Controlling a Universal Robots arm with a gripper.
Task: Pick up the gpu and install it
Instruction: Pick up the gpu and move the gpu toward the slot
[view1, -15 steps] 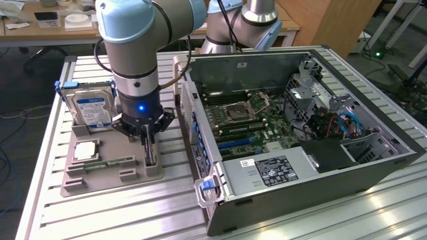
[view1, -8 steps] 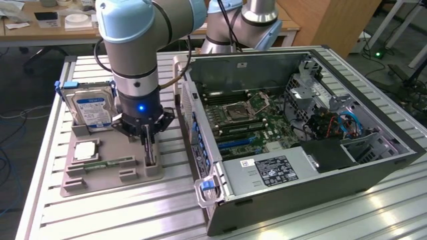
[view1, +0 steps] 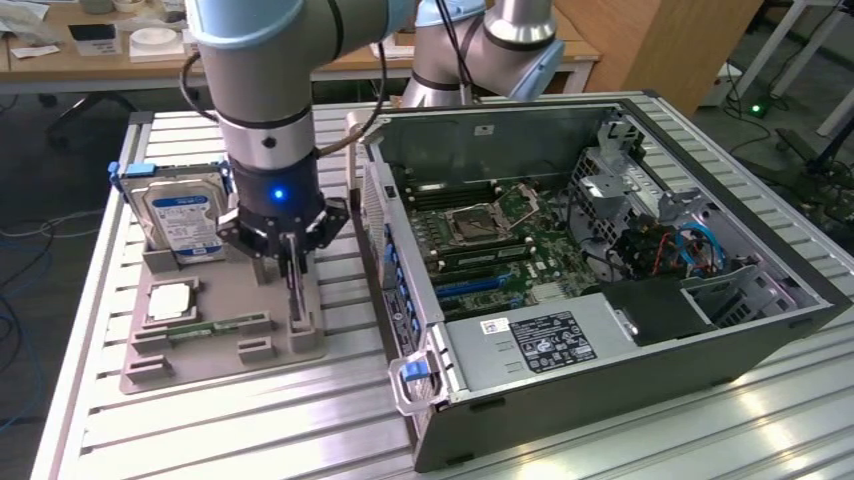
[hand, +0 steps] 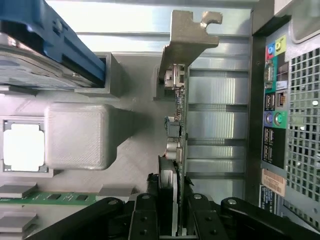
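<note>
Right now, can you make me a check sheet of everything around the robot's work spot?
Surface: ribbed silvery metal table, carrying a grey plastic holder tray.
Job's things: thin dark gpu card with a silvery metal bracket, standing on edge in the tray.
Clutter: silver blue-labelled hard drive, green memory stick, square silvery chip, all in the tray.
Pincer: black pincer shut on the card from above.
Cables: blue and red wires inside the open black computer case.
Surroundings: wooden desk behind.
</note>
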